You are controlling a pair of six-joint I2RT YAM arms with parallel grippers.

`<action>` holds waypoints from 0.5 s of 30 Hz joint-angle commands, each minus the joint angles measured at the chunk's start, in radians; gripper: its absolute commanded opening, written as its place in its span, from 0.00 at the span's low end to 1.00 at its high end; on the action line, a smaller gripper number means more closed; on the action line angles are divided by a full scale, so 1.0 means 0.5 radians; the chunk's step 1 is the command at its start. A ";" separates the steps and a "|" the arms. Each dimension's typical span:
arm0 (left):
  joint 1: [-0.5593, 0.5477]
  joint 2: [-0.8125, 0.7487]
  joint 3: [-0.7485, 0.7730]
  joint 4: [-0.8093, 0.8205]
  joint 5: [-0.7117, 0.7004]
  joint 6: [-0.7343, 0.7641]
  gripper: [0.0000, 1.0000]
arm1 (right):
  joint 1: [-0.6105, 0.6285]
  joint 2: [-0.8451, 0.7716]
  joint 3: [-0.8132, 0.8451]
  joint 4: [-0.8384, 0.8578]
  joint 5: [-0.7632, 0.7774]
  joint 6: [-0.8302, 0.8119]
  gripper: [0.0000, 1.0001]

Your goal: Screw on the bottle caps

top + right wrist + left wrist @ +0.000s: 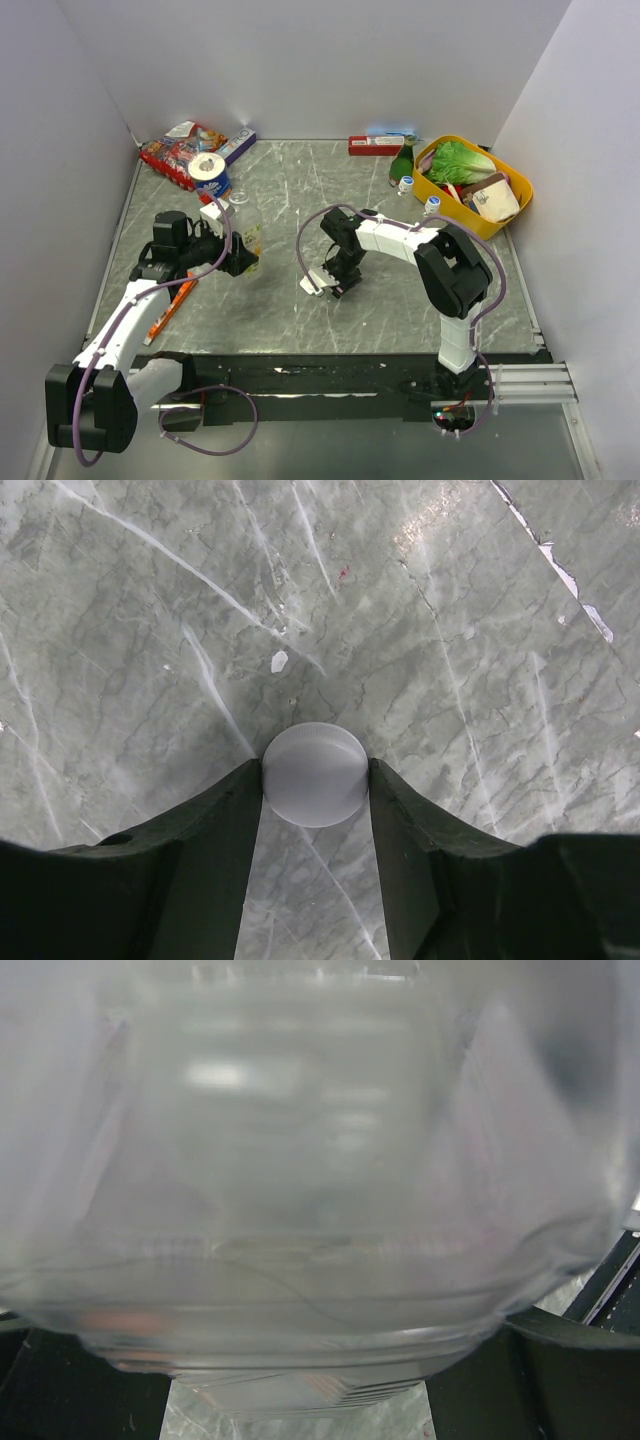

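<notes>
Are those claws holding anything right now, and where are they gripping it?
The right arm's fingers pinch a white cap by opposite sides of its rim. The left arm's fingers clamp a clear bottle around its body.

The left arm [125, 320] and right arm [395, 238] are white-shelled and black-jointed, trailing purple cables [298, 245]. The left end effector [243, 262] and right end effector [333, 290] are black.

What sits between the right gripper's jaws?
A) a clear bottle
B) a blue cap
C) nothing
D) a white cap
D: in the right wrist view, the jaws of the right gripper press a plain white cap from both sides.
</notes>
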 commanded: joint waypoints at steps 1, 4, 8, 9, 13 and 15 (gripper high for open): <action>0.008 0.010 -0.003 0.144 0.095 -0.028 0.01 | 0.013 0.042 0.064 -0.043 0.018 0.012 0.48; 0.002 0.026 -0.009 0.159 0.177 -0.007 0.01 | 0.004 -0.007 0.088 -0.050 0.024 0.086 0.38; -0.157 0.063 -0.006 0.181 0.214 0.171 0.01 | -0.085 -0.249 0.140 -0.157 -0.040 0.254 0.34; -0.206 0.081 -0.021 0.193 0.224 0.241 0.01 | -0.110 -0.383 0.189 -0.266 -0.061 0.312 0.33; -0.494 0.130 -0.082 0.328 0.233 0.613 0.01 | -0.159 -0.746 0.379 -0.574 -0.169 0.402 0.32; -0.595 0.179 -0.143 0.484 0.236 0.732 0.01 | -0.144 -0.893 0.523 -0.703 -0.224 0.444 0.31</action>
